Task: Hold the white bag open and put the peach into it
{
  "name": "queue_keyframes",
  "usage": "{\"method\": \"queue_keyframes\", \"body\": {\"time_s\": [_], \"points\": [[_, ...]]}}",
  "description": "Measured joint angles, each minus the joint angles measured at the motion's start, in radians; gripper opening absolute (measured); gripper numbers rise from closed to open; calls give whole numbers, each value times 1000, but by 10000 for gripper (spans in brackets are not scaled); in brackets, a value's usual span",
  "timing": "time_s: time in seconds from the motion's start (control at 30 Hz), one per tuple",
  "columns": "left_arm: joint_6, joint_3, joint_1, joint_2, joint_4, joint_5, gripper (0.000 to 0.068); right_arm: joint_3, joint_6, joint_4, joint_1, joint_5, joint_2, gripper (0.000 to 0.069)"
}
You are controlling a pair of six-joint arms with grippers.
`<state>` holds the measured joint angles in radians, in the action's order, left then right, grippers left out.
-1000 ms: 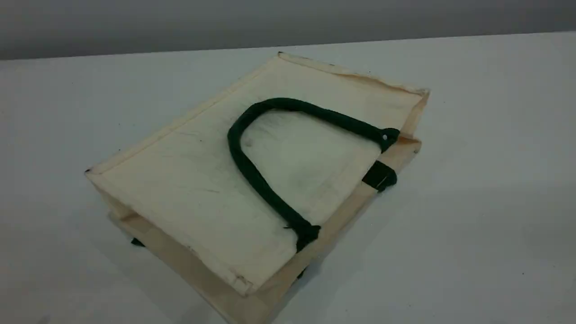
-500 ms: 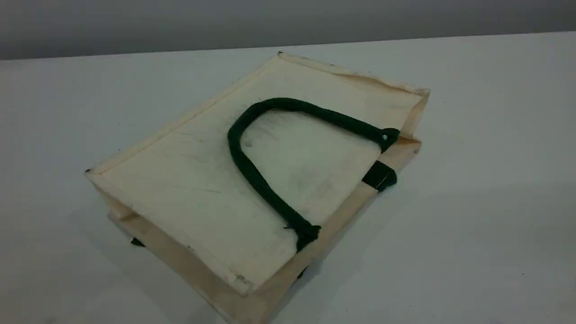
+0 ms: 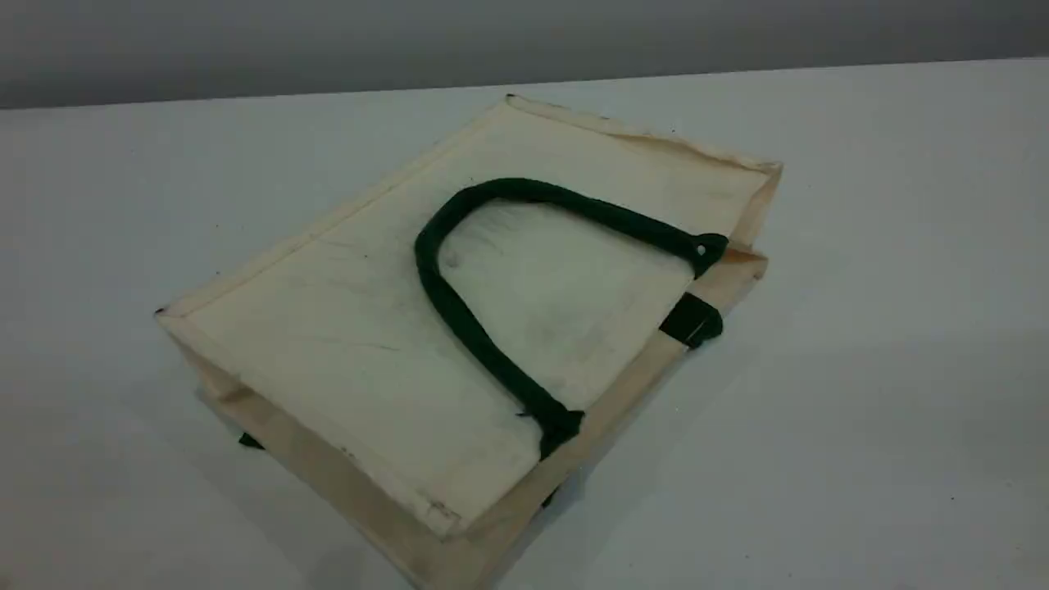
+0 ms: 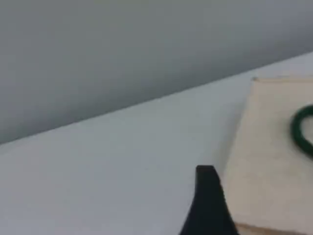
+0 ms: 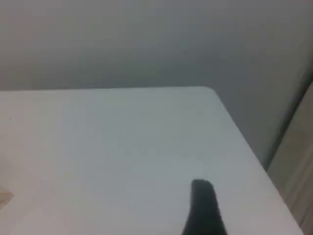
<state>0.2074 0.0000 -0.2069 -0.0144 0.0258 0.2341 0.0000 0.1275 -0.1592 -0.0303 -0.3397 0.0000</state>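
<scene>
The white bag (image 3: pixel 328 328) lies flat on the table in the scene view, its mouth edge toward the lower right. One dark green rope handle (image 3: pixel 459 311) loops over its top face. The peach is out of view in every frame. Neither arm appears in the scene view. In the left wrist view, a single dark fingertip (image 4: pixel 208 196) hovers over bare table just left of the white bag (image 4: pixel 274 161), with nothing against it. The right wrist view shows one dark fingertip (image 5: pixel 203 205) above bare table, away from the bag.
The white table (image 3: pixel 885 246) stretches around the bag on all sides. Its far edge (image 3: pixel 246 97) meets a grey wall. In the right wrist view, a table corner (image 5: pixel 210 90) lies ahead, with a drop beyond it.
</scene>
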Motion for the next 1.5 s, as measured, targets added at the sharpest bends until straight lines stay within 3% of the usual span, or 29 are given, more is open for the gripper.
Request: {"method": "queue_keyframes", "body": {"time_s": [0.23,0.37,0.7,1.17,1.5], "points": [[19,0,146,15,3,22,467,0,0,0,0,0,0,439],[12,0,186,15,13,80,467,0,-2,0,0,0,0,439],[-63,0,186,14,30,122,467,0,0,0,0,0,0,439],[-63,0,186,14,28,121,467,0,-3,0,2,0,0,439],[-62,0,186,14,28,120,467,0,0,0,91,0,0,439]]}}
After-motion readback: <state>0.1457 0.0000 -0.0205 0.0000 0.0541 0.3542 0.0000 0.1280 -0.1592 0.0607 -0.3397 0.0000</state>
